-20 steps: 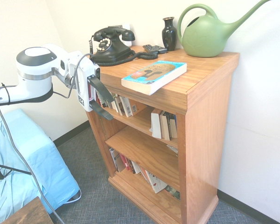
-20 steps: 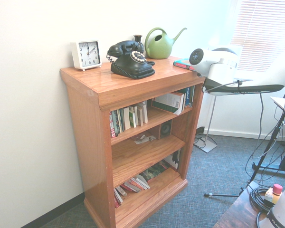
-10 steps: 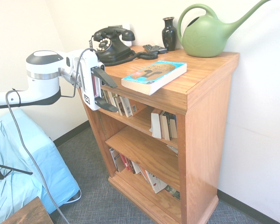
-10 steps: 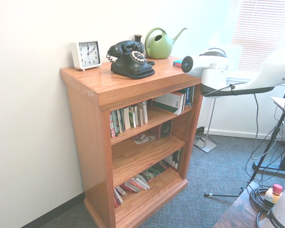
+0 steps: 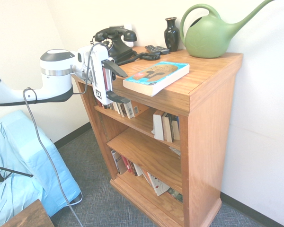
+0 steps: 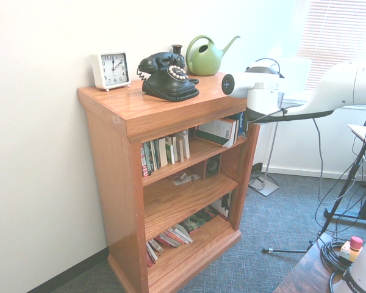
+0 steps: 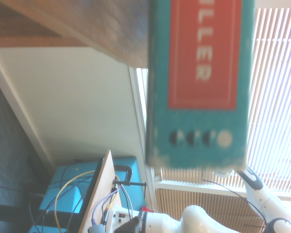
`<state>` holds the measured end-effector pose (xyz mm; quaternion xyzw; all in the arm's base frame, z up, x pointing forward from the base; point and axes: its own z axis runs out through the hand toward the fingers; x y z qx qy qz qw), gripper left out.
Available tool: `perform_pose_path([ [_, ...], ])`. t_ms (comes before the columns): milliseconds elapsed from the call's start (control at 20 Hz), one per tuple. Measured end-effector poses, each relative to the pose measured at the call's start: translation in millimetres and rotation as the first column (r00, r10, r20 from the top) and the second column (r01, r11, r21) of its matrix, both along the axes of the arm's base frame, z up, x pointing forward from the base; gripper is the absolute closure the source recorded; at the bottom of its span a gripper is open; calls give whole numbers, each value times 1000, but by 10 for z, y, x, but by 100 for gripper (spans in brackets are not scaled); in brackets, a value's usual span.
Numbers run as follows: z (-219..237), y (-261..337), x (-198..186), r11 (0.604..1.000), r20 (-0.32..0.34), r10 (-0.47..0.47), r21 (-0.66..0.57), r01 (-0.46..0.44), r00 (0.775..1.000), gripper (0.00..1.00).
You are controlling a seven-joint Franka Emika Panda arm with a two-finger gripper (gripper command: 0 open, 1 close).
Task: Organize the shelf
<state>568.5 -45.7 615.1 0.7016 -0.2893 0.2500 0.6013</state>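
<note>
Shelf (image 5: 199, 94) top carries a teal book (image 5: 156, 78) overhanging its front edge; wide claw (image 5: 120, 84) level beside it.

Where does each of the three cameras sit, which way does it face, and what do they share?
First exterior view: above the shelf's open front, right-hand end nearest; arm enters from picture-left, open gripper level with the teal book.
Second exterior view: off the opposite end, clock nearest; arm enters from picture-right.
Wrist view: on the hand, close on the book's spine; dark fingertips shown at the bottom edge.
Shared: both exteriors show the telephone and watering can.
</note>
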Motion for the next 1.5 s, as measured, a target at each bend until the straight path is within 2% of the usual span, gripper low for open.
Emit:
perform_pose_path([
  [500,16,42,300,1000,25,-14,5,14,1000,0],
  [1150,6,-239,419,999,37,-53,9,53,998,0],
  [1200,-19,-249,430,998,34,-55,10,54,998,100],
  [1500,-24,-251,473,999,37,-50,16,49,998,100],
])
